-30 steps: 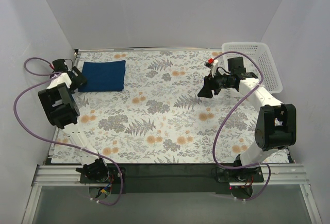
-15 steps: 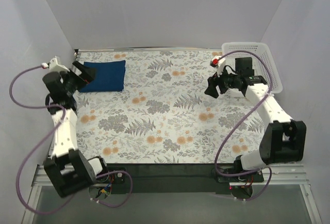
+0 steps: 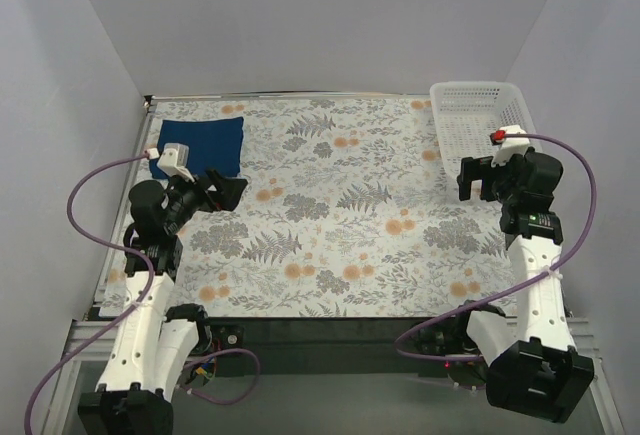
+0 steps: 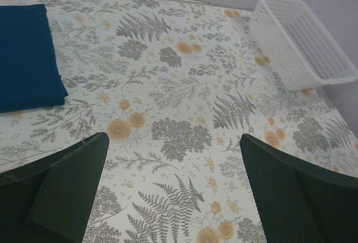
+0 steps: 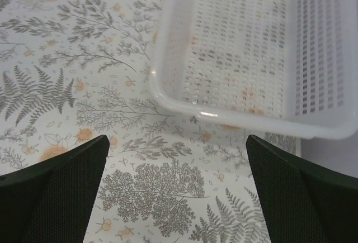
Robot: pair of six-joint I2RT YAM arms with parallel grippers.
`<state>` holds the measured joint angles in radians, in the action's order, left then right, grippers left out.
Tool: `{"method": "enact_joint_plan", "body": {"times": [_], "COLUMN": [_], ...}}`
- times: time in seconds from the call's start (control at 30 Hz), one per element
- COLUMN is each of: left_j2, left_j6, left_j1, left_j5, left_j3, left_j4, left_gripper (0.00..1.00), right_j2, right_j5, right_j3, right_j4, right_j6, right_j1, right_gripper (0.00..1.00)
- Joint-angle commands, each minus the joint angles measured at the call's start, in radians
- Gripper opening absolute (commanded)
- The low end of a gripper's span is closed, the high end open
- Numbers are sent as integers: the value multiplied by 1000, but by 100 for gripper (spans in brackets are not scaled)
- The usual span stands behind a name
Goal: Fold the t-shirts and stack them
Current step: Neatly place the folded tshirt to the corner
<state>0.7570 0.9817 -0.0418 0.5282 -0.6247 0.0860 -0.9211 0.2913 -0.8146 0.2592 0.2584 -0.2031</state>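
A navy blue t-shirt [image 3: 212, 143] lies folded as a flat rectangle at the far left corner of the table; it also shows in the left wrist view [image 4: 25, 56] at the upper left. Its print and label are hidden. My left gripper [image 3: 228, 191] is open and empty, raised above the cloth in front of the shirt; in its wrist view [image 4: 173, 190] the jaws stand wide apart over the floral print. My right gripper [image 3: 480, 177] is open and empty, held up near the front end of the basket; its own view [image 5: 176, 193] shows nothing between the jaws.
A white plastic lattice basket [image 3: 452, 105] stands empty at the far right corner, also in the right wrist view [image 5: 224, 112] and the left wrist view [image 4: 268, 58]. A floral tablecloth [image 3: 330, 225] covers the table. Grey walls close in on three sides.
Both arms have pulled back toward their bases and risen. The left gripper left the folded shirt's edge and moved nearer; the right gripper swung right toward the basket. The shirt stayed put.
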Motion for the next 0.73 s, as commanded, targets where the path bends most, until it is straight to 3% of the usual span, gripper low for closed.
{"method": "enact_joint_plan", "body": {"times": [0.0, 0.17, 0.7], "left_j2": [-62, -93, -96], "left_j6": [-40, -43, -57], "left_j1": [13, 28, 28], "left_j5": [-125, -134, -172], "left_j3": [43, 82, 95], "left_j4": [63, 52, 44], "left_gripper": [98, 98, 98], "right_j2": [22, 80, 119], "right_j5": [-223, -320, -371], "right_j3": [48, 117, 236], "right_j4": [-64, -103, -201], "right_j6": [-174, -186, -197], "right_j1": [-6, -5, -7], "right_gripper": [98, 98, 98]}}
